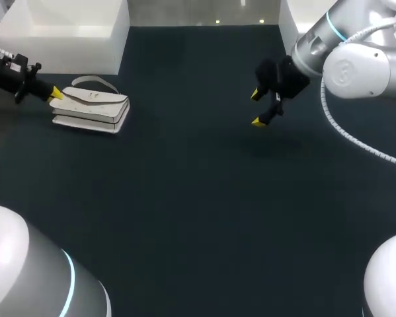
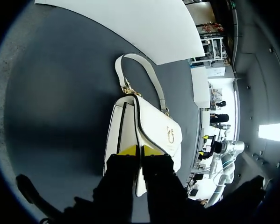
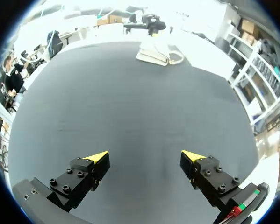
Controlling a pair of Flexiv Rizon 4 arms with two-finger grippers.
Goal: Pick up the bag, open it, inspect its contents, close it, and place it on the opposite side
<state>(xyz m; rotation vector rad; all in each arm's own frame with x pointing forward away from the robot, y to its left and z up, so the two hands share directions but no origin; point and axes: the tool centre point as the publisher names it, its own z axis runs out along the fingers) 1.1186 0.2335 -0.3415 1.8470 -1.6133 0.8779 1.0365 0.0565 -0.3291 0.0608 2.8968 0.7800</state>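
Bag (image 1: 92,109), white with black edging, gold clasp and short looped handle, lies flat, flap side up, on the dark worktop (image 1: 198,198) at my far left. My left jaws pinch its end; my right jaws hang spread, well apart.

L arm (image 1: 9,72) in from left side, wrist low. L gripper (image 1: 55,94) fingers nearly together, pinching bag (image 1: 92,109) flap edge. R arm (image 1: 353,66) in from upper right, elbow bent. R gripper (image 1: 258,108) spread wide, tips pointing left.
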